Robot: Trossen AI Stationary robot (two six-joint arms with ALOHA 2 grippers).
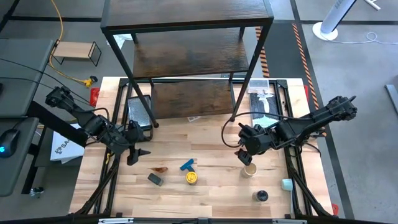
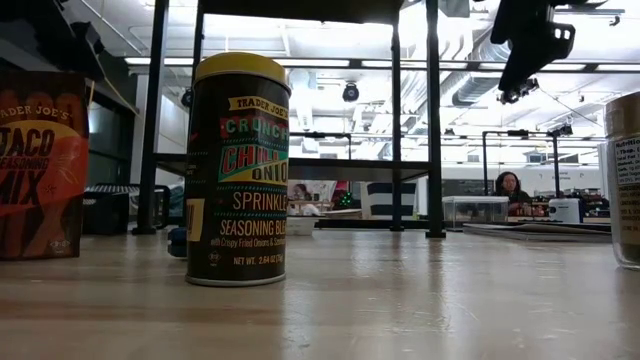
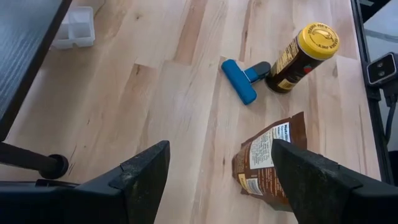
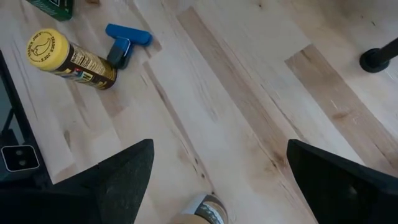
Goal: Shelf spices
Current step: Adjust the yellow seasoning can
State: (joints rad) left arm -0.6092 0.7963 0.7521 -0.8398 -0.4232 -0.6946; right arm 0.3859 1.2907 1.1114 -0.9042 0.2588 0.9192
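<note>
- Step: reach, nothing shelved yet.
- Right pincer [image 1: 247, 155] spread wide, empty, above tan-lidded jar [image 1: 249, 169].
- Left pincer [image 1: 138, 152] released, near brown packet [image 3: 264, 163].
- Next: drop, clamp the jar, carry to shelf [image 1: 186, 56].

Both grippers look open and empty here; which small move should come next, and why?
Probably the right gripper should drop straight down around the tan-lidded jar. Its open fingers hover just above that jar, whose lid shows between them in the right wrist view, and no spice stands on the shelf yet. The left gripper, also open, is near the reddish-brown packet but not over it.
</note>
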